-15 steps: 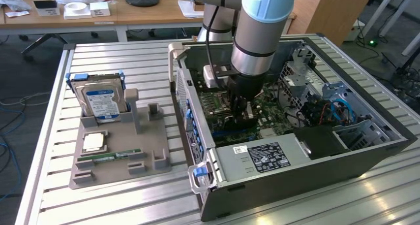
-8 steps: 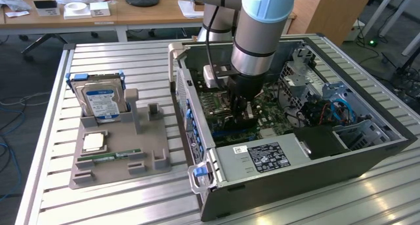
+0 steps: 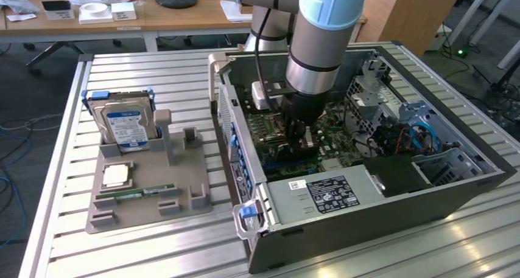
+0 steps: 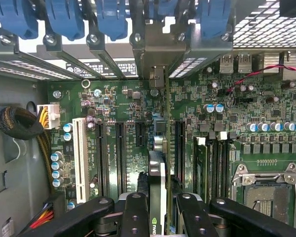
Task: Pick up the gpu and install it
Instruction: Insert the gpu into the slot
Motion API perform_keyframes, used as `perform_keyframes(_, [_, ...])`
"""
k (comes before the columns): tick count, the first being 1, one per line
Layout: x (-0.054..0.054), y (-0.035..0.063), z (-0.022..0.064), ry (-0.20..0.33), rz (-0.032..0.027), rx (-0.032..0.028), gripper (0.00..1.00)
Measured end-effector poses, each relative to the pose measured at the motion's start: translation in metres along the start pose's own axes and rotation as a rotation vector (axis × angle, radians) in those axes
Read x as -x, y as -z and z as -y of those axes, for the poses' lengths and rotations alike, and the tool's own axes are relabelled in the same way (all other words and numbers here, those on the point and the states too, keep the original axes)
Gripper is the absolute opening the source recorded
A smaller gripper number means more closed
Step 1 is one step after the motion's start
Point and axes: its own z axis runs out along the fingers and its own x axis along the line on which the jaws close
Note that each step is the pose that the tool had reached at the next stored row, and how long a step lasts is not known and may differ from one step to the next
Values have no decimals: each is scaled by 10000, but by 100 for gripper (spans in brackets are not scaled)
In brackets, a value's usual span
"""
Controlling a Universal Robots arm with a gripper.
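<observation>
Black claw clamped on thin, edge-on gpu, silver bracket end toward motherboard slots.

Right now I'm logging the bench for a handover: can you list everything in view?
Open black computer case: one, on the slatted metal table.
Green motherboard: one, inside the case.
Thin gpu card with black cover: one, edge-on between the fingers, over the motherboard slots.
Silver hard drive with blue-white label: one, upright in the grey parts holder.
Narrow green memory stick: one, on the holder.
Gripper: one, black, closed on the gpu.
</observation>
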Motion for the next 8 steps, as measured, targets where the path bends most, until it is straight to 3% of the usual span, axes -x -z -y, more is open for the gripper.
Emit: perform_keyframes(8, [-1, 3, -1, -1, -7, 6, 27])
